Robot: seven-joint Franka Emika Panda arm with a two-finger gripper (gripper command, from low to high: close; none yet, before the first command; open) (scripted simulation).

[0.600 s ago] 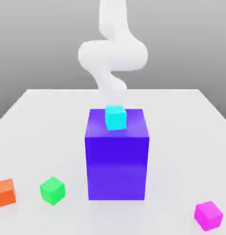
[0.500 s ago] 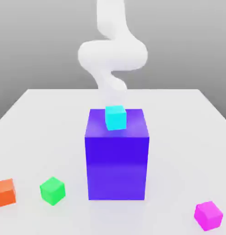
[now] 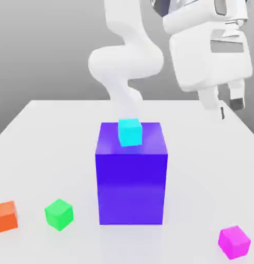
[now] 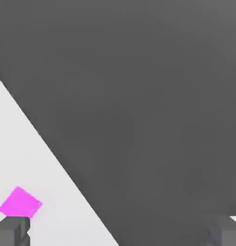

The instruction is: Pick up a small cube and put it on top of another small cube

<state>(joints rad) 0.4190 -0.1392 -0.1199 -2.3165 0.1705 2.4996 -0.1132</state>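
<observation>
Since earlier, the gripper [image 3: 226, 105] has swung into view, fingers [image 3: 237, 101] apart, high above the pink cube [image 3: 234, 242] (whole on the desk [image 3: 41, 154]).

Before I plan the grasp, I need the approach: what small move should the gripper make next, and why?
Probably lower the gripper toward the magenta cube. It hangs high, open and empty, roughly above that cube, which lies free on the table, far from the green cube.
</observation>
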